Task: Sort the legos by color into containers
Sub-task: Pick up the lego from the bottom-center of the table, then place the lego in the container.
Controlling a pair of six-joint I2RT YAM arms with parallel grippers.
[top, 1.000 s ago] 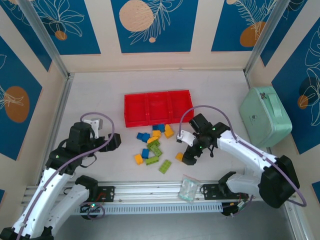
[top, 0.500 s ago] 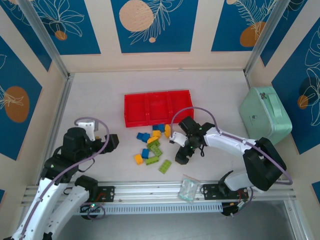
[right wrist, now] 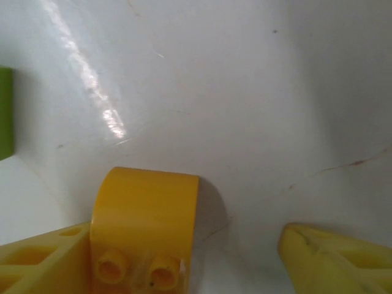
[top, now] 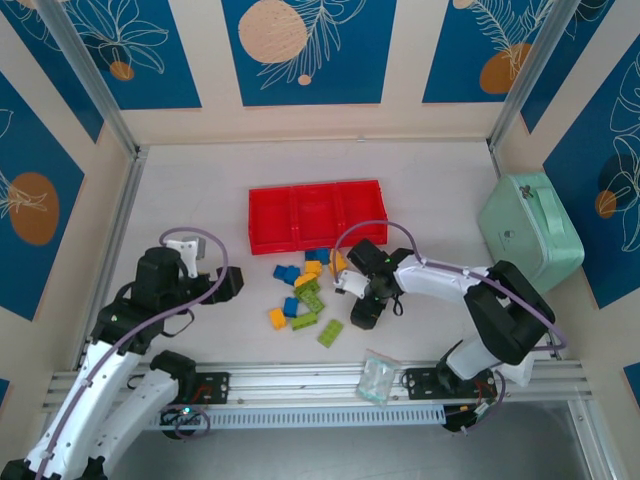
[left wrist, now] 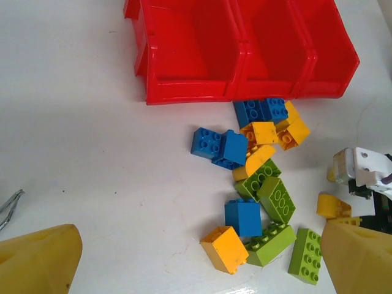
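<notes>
Sorting's first pick nears as the right gripper (top: pixel 362 318) narrows its unclenched jaws around a yellow brick (right wrist: pixel 147 214) at the lego pile's (top: pixel 305 290) 4 o'clock; left gripper (top: pixel 226 283) gapes

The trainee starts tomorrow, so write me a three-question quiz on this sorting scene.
1. True or false: the tray holds nothing yet.
2. The brick between the fingers of the right gripper is: A blue, B green, C yellow.
3. How many compartments does the tray have?

Key: 1 true; 2 C; 3 three.
</notes>
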